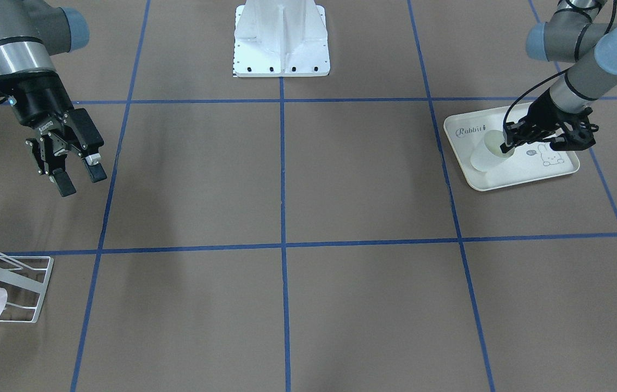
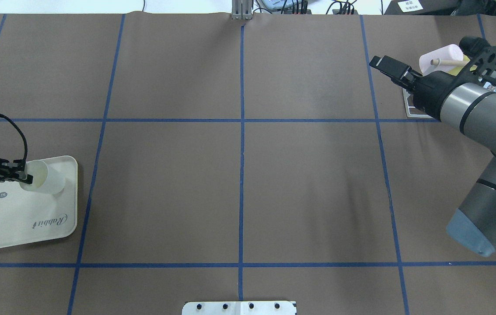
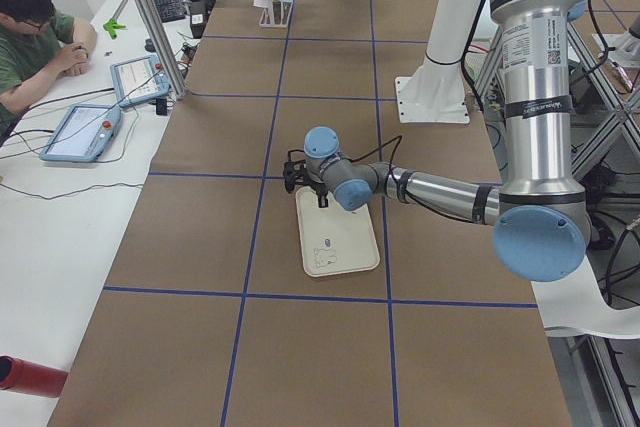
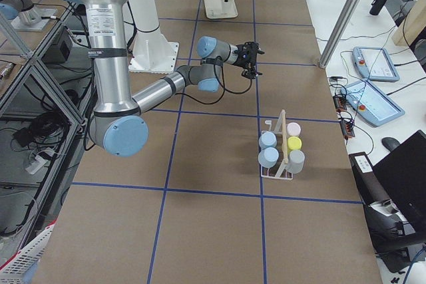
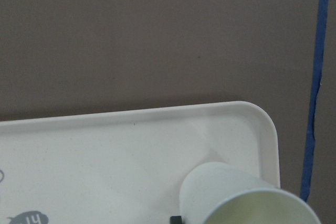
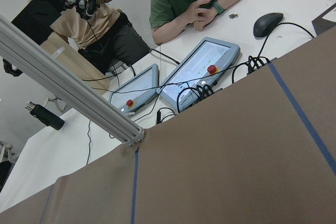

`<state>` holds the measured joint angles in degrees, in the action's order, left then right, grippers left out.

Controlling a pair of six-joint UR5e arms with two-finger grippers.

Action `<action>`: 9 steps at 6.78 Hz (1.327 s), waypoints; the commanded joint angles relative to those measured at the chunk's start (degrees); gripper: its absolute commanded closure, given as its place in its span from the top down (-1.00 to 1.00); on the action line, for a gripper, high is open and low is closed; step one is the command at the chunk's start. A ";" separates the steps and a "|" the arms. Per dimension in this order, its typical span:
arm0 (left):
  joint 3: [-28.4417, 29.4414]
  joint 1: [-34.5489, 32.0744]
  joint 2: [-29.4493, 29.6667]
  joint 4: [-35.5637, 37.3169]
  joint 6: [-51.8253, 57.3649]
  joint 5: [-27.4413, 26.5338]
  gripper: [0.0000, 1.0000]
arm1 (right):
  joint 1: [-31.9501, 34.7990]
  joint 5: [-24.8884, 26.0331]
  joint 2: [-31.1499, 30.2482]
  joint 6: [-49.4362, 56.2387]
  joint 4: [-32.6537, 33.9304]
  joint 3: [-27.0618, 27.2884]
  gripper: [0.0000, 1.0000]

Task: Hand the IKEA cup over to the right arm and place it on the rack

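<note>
Pick-up is the step in hand, judging by the front-facing view. The black two-finger left gripper (image 1: 531, 146) sits low at the pale off-white plastic cup (image 1: 487, 157), which stands upright on the cream rabbit-printed tray (image 1: 520, 175). Its jaws look nearly shut, with the cup's wall clamped between them. The black two-finger right gripper (image 1: 80, 182) hangs over the brown paper-covered desk (image 1: 341, 174), jaws released and empty, well apart from the cup. The white wire rack (image 1: 28, 296) is cut by that view's edge.

The overhead view places the cup near a tray corner.

Only the right-side view shows the rack whole, with 5 coloured cups (image 4: 293, 143) on it beside a wooden dowel (image 4: 283, 131).

The left wrist view shows the cup's mouth empty.

Next, I judge, the jaws must stay closed on the cup's wall, lift it clear, then carry it to mid-desk, leaving enough wall bare for the right gripper.
</note>
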<state>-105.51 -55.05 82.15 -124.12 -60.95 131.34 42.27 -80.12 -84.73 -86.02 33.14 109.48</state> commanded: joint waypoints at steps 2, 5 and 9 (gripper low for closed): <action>-9.00 -12.80 4.40 12.49 -5.00 9.46 -1.00 | -1.05 -1.79 1.39 -0.37 0.00 0.03 1.00; -6.48 -10.36 18.02 4.65 -31.96 1.30 -1.00 | -2.19 -1.80 5.96 -11.14 -0.09 -0.50 1.00; 3.10 3.24 24.70 -28.13 -62.21 -20.38 -1.00 | -4.47 -1.44 12.73 -28.23 -0.79 -1.55 1.00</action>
<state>-104.68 -56.06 104.37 -144.36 -115.50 117.06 38.33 -81.54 -73.92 -111.30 32.73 108.11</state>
